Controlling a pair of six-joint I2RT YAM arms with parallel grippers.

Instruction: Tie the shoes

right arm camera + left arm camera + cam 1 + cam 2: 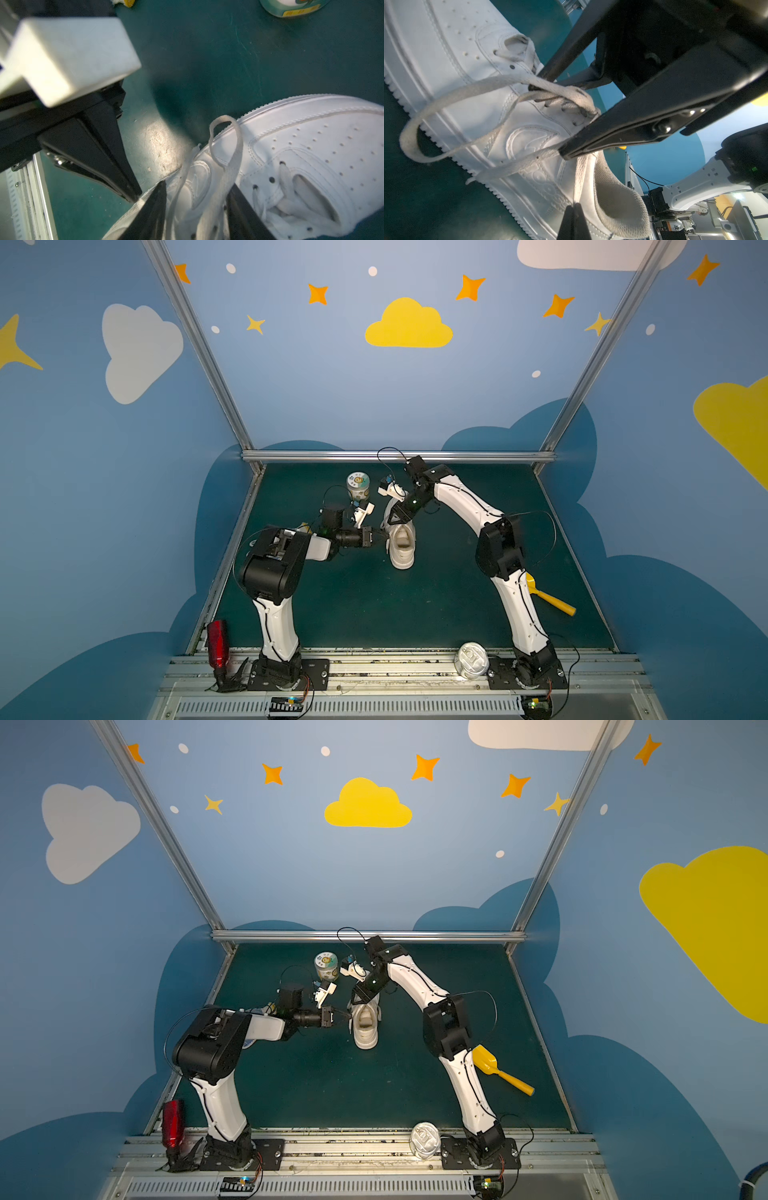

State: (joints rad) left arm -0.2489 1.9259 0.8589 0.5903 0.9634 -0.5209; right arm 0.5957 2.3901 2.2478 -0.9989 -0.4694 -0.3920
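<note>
The white shoe [402, 545] [365, 1025] stands mid-table on the green mat, heel toward the front. My left gripper [382, 536] [348, 1016] reaches in from the shoe's left side. In the left wrist view it [574, 204] is shut on a flat white lace [580, 176] that rises toward the eyelets. My right gripper [395, 520] [358, 999] hangs over the lacing. Its jaws [197, 185] stand apart in the right wrist view, with lace strands running between them, not pinched. A loose lace loop [226, 141] [411, 141] droops over the shoe's side [311, 145].
A green-labelled can [358, 485] stands just behind the shoe, close to both wrists. A yellow scoop [552, 599] lies at the right beside the right arm. A red bottle [218, 643] and a silver tin [471, 659] sit at the front rail.
</note>
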